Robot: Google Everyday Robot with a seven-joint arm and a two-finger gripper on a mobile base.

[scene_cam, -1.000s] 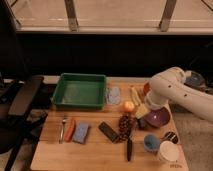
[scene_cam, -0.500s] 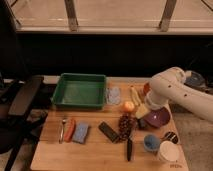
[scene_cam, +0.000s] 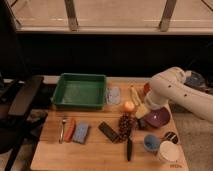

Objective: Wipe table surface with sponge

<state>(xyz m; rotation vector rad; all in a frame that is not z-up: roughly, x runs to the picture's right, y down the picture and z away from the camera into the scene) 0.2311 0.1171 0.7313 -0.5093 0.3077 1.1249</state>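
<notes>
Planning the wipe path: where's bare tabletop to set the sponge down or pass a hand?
Bare: the front-left strip of the table surface, between the fork, sponge and dark block behind it and the knife to its right. Crowded: right half, with grapes, purple bowl and cups; the end effector sits there beside the bowl.

The table surface [scene_cam: 100, 156] fills the lower frame, bearing a green tray [scene_cam: 62, 100] upper left, the sponge [scene_cam: 81, 133] lower left, grapes [scene_cam: 125, 125] and knife [scene_cam: 129, 148] centre, purple bowl [scene_cam: 158, 119] right; the gripper [scene_cam: 141, 111] hangs beside that bowl.
</notes>
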